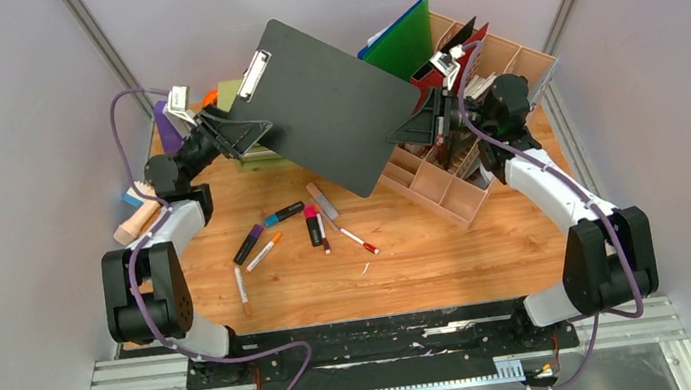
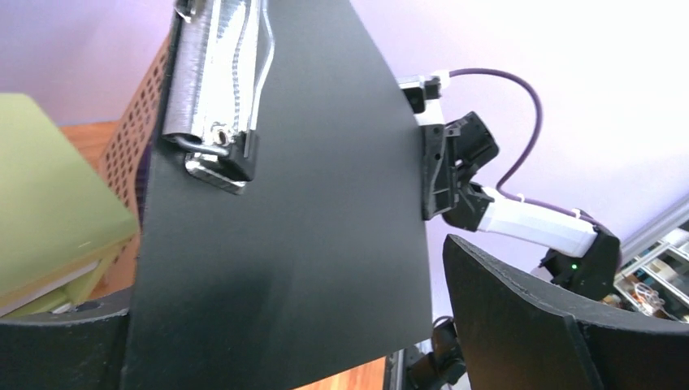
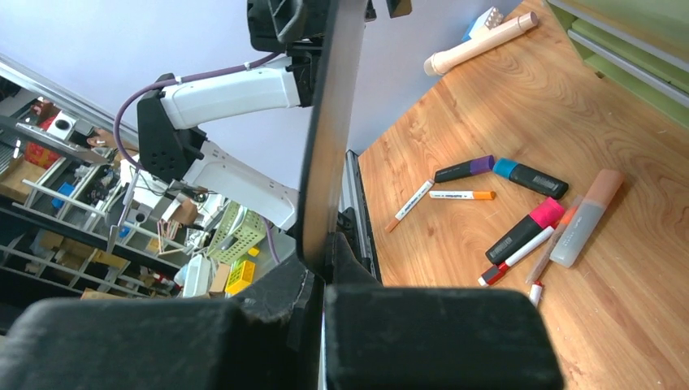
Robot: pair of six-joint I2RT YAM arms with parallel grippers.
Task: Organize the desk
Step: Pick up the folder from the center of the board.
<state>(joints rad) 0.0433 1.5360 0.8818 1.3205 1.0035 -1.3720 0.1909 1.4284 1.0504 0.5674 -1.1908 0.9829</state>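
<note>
right fingers (image 3: 439, 333) pinch the right edge of the clipboard (image 1: 334, 101) above the counter (image 1: 431, 264), left fingers (image 2: 520, 317) spread astride its left edge

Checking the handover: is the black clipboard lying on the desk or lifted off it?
Lifted off. The right gripper clamps the clipboard by one edge, tilted above the desk.
</note>
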